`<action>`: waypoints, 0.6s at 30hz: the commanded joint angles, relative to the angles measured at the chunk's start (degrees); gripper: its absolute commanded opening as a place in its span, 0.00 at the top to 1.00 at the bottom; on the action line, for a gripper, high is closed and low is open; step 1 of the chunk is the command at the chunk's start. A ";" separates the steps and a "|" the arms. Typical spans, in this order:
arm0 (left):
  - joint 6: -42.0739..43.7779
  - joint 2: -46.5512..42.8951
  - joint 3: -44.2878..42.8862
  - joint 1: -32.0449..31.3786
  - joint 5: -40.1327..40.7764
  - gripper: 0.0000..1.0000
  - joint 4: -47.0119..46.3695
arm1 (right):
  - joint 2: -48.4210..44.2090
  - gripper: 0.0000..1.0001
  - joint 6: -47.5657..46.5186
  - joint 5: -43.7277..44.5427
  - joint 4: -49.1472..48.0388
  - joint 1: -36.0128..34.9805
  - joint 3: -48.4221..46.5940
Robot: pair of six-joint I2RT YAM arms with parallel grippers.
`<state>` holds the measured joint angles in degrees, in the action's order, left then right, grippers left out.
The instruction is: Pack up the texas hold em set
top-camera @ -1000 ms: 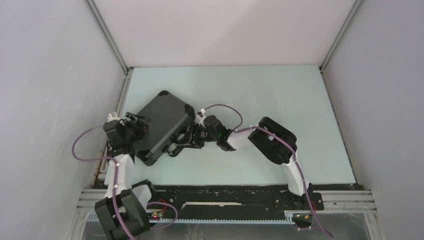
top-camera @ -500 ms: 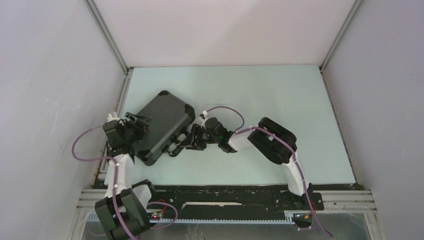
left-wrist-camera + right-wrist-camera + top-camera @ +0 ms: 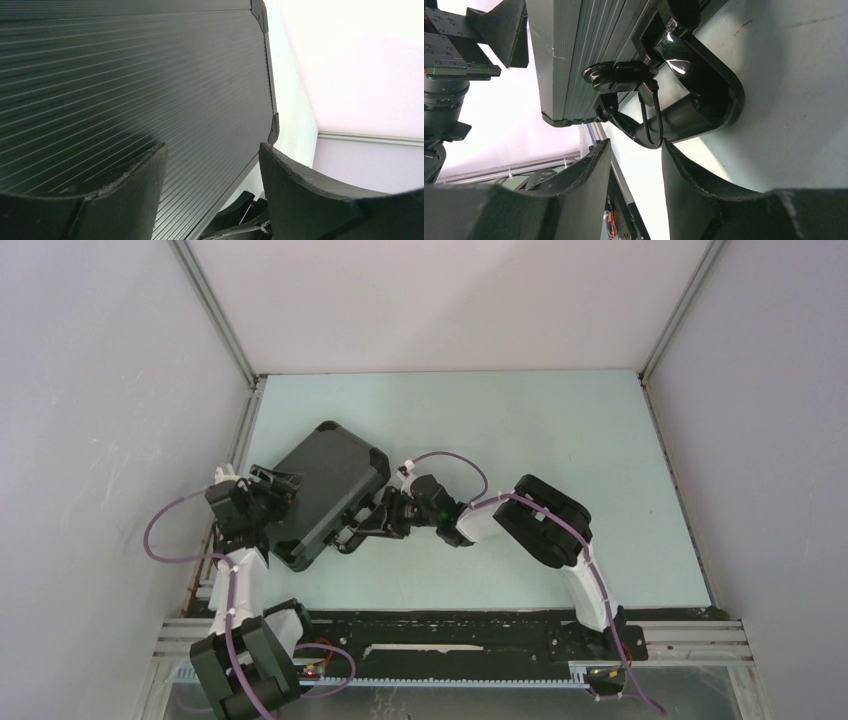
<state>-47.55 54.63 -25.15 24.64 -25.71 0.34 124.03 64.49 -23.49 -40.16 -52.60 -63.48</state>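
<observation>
The texas hold em set shows as a closed black ribbed briefcase [image 3: 322, 488] lying slanted on the pale table; its contents are hidden. My left gripper [image 3: 281, 484] stands open at the case's left edge, and the ribbed lid [image 3: 125, 75] fills the left wrist view past the gripper [image 3: 212, 150]. My right gripper [image 3: 362, 528] is at the case's right side. Its jaws are open with a narrow gap and nothing between them. The glossy black handle [image 3: 704, 100] and a latch [image 3: 619, 75] lie just beyond the right gripper [image 3: 636, 145].
Grey walls close in the table [image 3: 520, 430] on the left, back and right. A metal rail [image 3: 460, 635] with cables runs along the near edge by the arm bases. The left gripper's body [image 3: 454, 60] shows beyond the case in the right wrist view.
My right gripper has stayed in place and its jaws have narrowed. The left arm and the case have stayed put.
</observation>
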 commanded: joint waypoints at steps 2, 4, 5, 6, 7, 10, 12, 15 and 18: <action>3.78 2.23 3.17 1.46 6.38 0.25 10.56 | 0.77 0.47 0.77 -0.57 -2.92 0.05 -1.73; 3.78 2.23 3.17 1.50 6.30 0.25 10.63 | 1.05 0.47 1.04 -0.84 -4.41 -0.04 -1.67; 3.78 2.23 3.17 1.50 6.35 0.25 10.57 | 1.16 0.47 1.34 -0.94 -5.32 -0.12 -1.81; 3.78 2.23 3.11 1.46 6.37 0.25 10.56 | 1.38 0.47 1.49 -0.90 -5.59 -0.13 -2.15; 3.78 2.21 3.13 1.47 6.44 0.25 10.56 | 1.52 0.49 1.39 -1.00 -5.44 -0.21 -2.79; 3.78 2.21 3.17 1.59 6.44 0.25 10.61 | 1.68 0.55 1.39 -1.20 -5.04 -0.31 -4.26; 3.78 2.15 3.17 1.55 6.40 0.25 10.56 | 1.64 0.56 1.43 -0.96 -4.66 -0.23 -4.95; 3.78 2.03 3.17 1.61 6.47 0.25 10.56 | 2.11 0.57 1.02 -0.86 -3.41 -0.23 -6.59; 3.78 2.06 3.17 1.63 6.42 0.26 10.56 | 3.07 0.57 0.63 -0.86 -2.41 -0.22 -8.85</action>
<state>-47.55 54.63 -25.15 24.95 -25.67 0.30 125.75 65.52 -24.51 -42.04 -52.64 -68.51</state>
